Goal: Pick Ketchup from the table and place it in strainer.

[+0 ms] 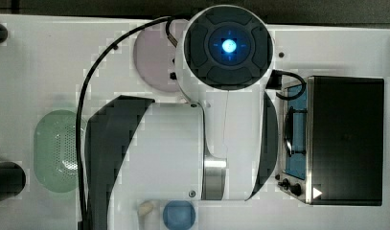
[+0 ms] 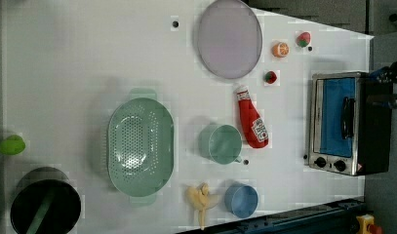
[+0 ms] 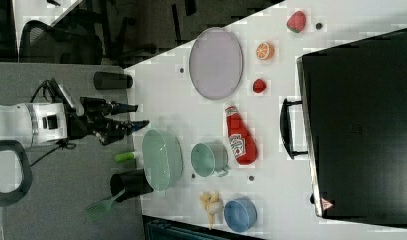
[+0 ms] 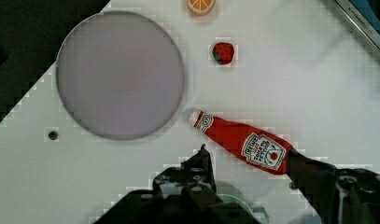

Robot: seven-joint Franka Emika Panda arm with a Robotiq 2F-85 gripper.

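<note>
Red Ketchup [image 2: 250, 123] bottle lying flat on bench [image 2: 79, 58], beside green mug [image 2: 221, 143], beyond it from strainer [image 2: 140, 146]. Claw [image 3: 133, 116] parted, empty, aloft. Recommended: descend, grip across mid-body.

Ketchup [image 2: 250, 123]: soft, matt (cloth-like) | strainer [image 2: 140, 146]: smooth perforated plastic | oven [image 2: 340, 123]: shiny metal trim

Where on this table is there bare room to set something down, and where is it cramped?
In the left view, the table is bare above the strainer and left of the lilac plate. It is crowded around the green mug, Ketchup, banana and blue cup.
</note>
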